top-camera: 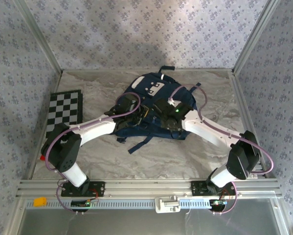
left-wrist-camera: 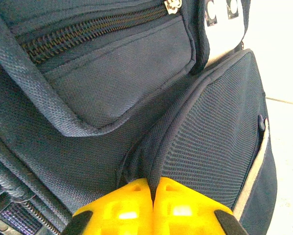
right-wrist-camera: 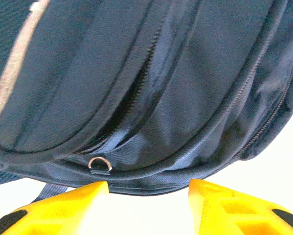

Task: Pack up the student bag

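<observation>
The navy student bag (top-camera: pixel 153 105) lies at the table's middle back, its white-grey patch and handle pointing away from the arms. My left gripper (left-wrist-camera: pixel 152 182) is shut on a fold of the student bag's (left-wrist-camera: pixel 112 83) fabric, pinched beside the mesh side pocket (left-wrist-camera: pixel 214 137) below a zipped front pocket. My right gripper (right-wrist-camera: pixel 148 188) is open, its yellow fingers (right-wrist-camera: pixel 68 200) just below the student bag's (right-wrist-camera: pixel 185 88) lower edge, close to a small metal ring (right-wrist-camera: pixel 100 164) and a zipper seam. Both grippers rest on the bag's near half in the top view.
A folded chessboard (top-camera: pixel 64 111) lies flat at the left edge of the table. Loose dark straps (top-camera: pixel 139 143) trail from the bag toward the arms. Walls close the table on three sides.
</observation>
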